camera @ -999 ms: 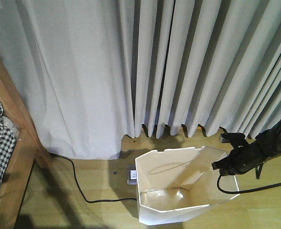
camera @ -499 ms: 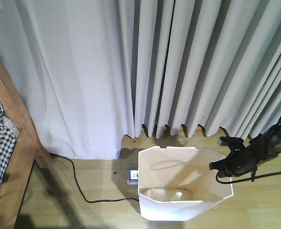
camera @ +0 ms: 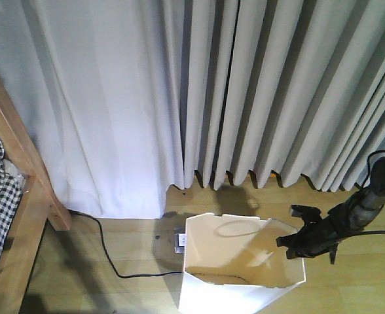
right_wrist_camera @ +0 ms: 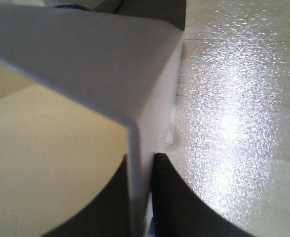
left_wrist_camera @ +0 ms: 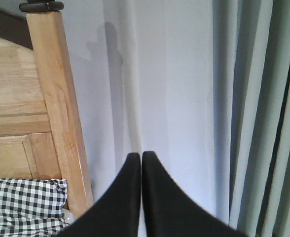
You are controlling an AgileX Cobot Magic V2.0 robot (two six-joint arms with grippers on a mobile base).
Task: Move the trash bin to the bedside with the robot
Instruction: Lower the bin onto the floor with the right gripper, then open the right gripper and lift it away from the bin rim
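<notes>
Pale grey pleated curtains (camera: 245, 91), black cable (camera: 107, 255) trailing across light wooden floor (camera: 114, 294), floor socket (camera: 180, 241)

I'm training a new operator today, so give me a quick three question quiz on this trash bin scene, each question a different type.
1. True or false: the right gripper has its fingers closed over the wall of the trash bin, one inside and one outside.
2. Multiple choice: what lies on the floor left of the bin? A) a shoe B) a black cable C) a pillow
3. Fill in: the left gripper is shut and holds ____.

Key: 1 true. 2 B. 3 nothing; it faces the curtain beside the bed with the wooden frame.
</notes>
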